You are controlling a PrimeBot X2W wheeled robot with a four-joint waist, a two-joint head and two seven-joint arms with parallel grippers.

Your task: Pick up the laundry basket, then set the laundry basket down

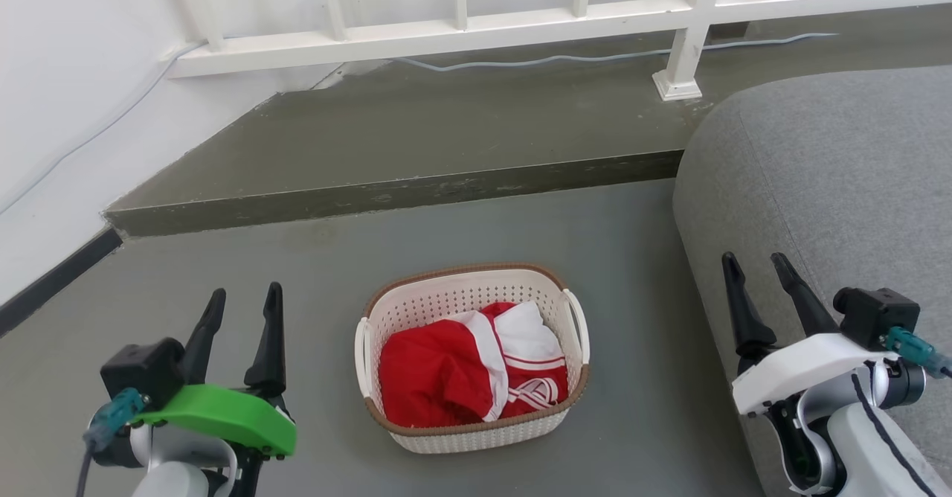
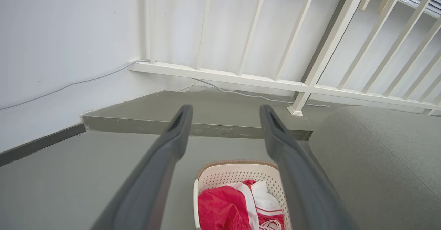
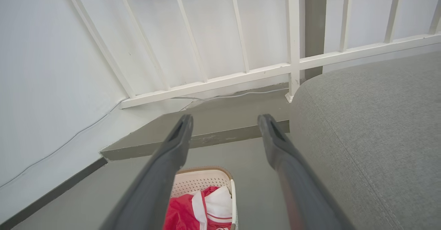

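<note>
Perforated cream laundry basket (image 1: 461, 300), brown-rimmed, holds crumpled red-and-white cloth (image 1: 446, 370); the left gripper (image 1: 246, 290) and right gripper (image 1: 753, 257) flank it, fingers spread wide, empty.

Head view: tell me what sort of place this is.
Probably a home living area: a grey sofa, a laundry basket of red and white clothes on the floor, and a white railing.

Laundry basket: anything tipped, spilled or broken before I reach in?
Nothing stands out. The laundry basket sits upright on the floor, the red and white clothing bundled inside with none over the rim. The left gripper and right gripper hover open on either side, clear of it.
</note>
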